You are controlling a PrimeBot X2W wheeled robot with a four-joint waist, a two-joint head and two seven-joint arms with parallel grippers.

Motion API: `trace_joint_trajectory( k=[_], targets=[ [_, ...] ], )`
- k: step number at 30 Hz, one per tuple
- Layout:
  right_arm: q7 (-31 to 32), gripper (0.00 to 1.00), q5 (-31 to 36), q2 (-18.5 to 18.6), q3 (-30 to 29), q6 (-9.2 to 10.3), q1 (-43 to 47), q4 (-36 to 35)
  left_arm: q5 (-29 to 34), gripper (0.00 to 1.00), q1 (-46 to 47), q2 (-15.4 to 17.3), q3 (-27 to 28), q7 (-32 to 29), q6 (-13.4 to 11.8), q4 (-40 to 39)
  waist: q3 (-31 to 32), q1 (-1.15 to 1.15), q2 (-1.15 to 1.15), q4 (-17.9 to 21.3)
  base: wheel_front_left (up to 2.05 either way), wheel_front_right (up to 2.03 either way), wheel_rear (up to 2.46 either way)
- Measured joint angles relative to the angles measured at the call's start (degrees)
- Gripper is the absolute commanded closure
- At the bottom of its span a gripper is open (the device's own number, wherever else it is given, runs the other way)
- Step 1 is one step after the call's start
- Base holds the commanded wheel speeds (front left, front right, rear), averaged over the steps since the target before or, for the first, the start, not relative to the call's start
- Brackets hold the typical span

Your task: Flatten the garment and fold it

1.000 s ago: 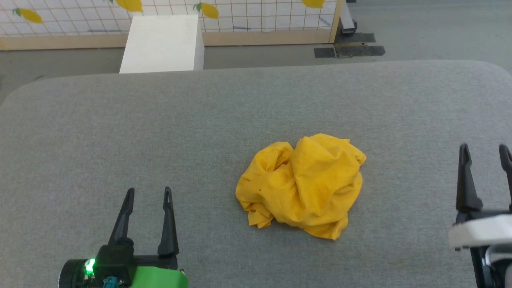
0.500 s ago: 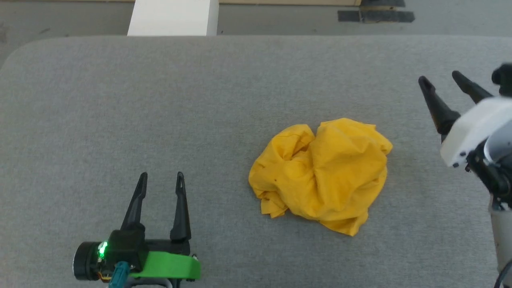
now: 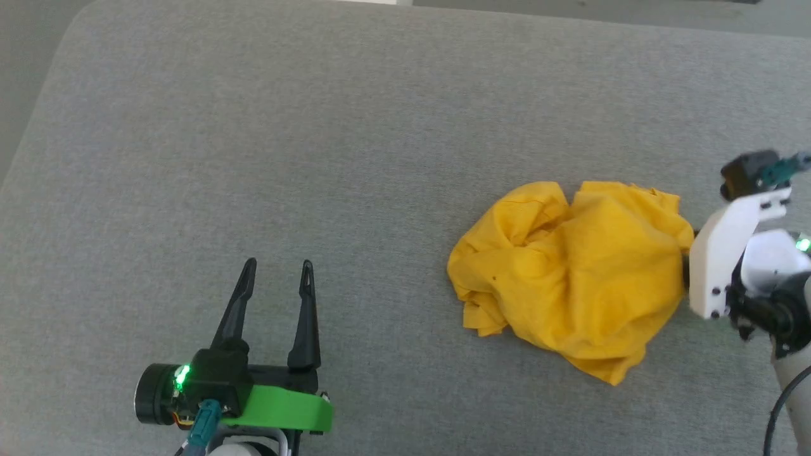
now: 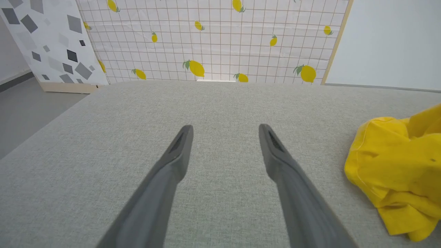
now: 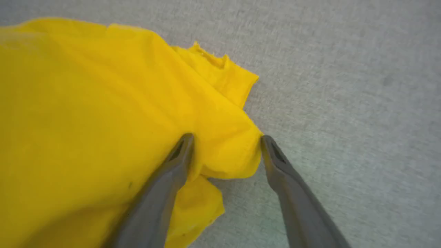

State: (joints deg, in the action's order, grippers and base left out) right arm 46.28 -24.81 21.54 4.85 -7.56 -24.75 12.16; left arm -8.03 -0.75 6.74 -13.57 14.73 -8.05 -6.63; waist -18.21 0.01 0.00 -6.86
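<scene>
The garment (image 3: 570, 272) lies crumpled in a bright yellow heap on the grey padded table (image 3: 317, 158); its white patches, stripes and circle are hidden in the folds. My left gripper (image 3: 275, 288) hovers open at the lower left, well apart from the cloth, which shows at the right edge of the left wrist view as the garment (image 4: 399, 168). My right gripper (image 5: 225, 143) is open, its fingers straddling a bulge at the edge of the garment (image 5: 103, 113). In the head view its white wrist (image 3: 728, 253) sits against the heap's right side, fingertips hidden.
Beyond the table's far edge stands a lemon-print grid screen (image 4: 213, 38), with a grey-speckled panel (image 4: 51, 41) to its left. Bare grey floor (image 4: 31, 110) lies past the table's left edge. Open table surface spreads left of and behind the heap.
The head camera has tilted down and shifted. My right gripper has swung from beside the table edge down to the heap's right side, fingers now around a fold. The left gripper has sunk a little and shifted slightly sideways.
</scene>
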Motion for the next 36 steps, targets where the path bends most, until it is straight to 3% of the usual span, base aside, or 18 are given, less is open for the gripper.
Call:
trace_joint_trajectory(
  k=[4,5,6,7,13,18,25,31,36],
  targets=[
    [-1.03,0.0,-0.25,0.14,0.82,0.01,1.32,1.74,0.23,0.0,0.0,-0.37,0.55,0.0,0.91,0.42,-0.25,0.0,0.0,-1.48,0.0,0.0,0.0],
    [-1.51,0.51,-0.31,0.22,0.91,0.01,1.32,1.92,0.24,0.0,0.0,-0.48,0.64,0.0,0.97,0.52,-0.2,0.0,0.0,-1.63,0.0,0.0,0.0],
    [-2.44,0.69,-0.27,0.2,0.92,0.01,1.32,2.27,0.26,0.0,0.0,-0.63,0.79,0.0,1.01,0.65,-0.05,0.0,0.0,-1.72,0.0,0.0,0.0],
    [-3.45,1.0,-0.12,0.19,1.09,0.01,1.32,2.67,0.4,0.0,0.0,-0.76,0.91,0.0,1.19,0.75,0.16,0.0,0.0,-1.74,0.0,0.0,0.0],
    [-11.74,1.0,0.77,0.21,1.34,-0.01,0.47,3.85,0.41,0.0,-0.38,-1.34,1.93,0.0,2.19,1.99,3.63,0.0,0.0,-1.19,0.0,0.0,0.0],
    [-14.81,1.0,2.11,2.27,-0.55,-0.01,-7.04,2.74,0.43,0.0,-1.32,-1.53,3.09,0.0,2.54,2.08,6.15,0.0,0.0,-0.48,0.0,0.0,0.0],
    [-18.05,1.0,5.76,5.02,-8.33,-0.01,-13.04,2.05,1.53,0.0,-1.87,-1.79,3.91,0.0,2.89,1.42,6.31,0.0,0.0,0.57,0.0,0.0,0.0],
    [-18.83,1.0,12.83,7.3,-17.61,-0.01,-4.5,4.57,2.01,0.0,-1.86,-2.16,4.11,0.0,3.21,1.51,4.7,0.0,0.0,0.85,0.0,0.0,0.0],
    [-17.6,1.0,15.33,4.3,-22.53,-0.01,7.32,8.83,2.52,0.0,-1.82,-2.4,4.14,0.0,3.55,2.32,4.27,0.0,0.0,1.78,0.0,0.0,0.0]
  ],
)
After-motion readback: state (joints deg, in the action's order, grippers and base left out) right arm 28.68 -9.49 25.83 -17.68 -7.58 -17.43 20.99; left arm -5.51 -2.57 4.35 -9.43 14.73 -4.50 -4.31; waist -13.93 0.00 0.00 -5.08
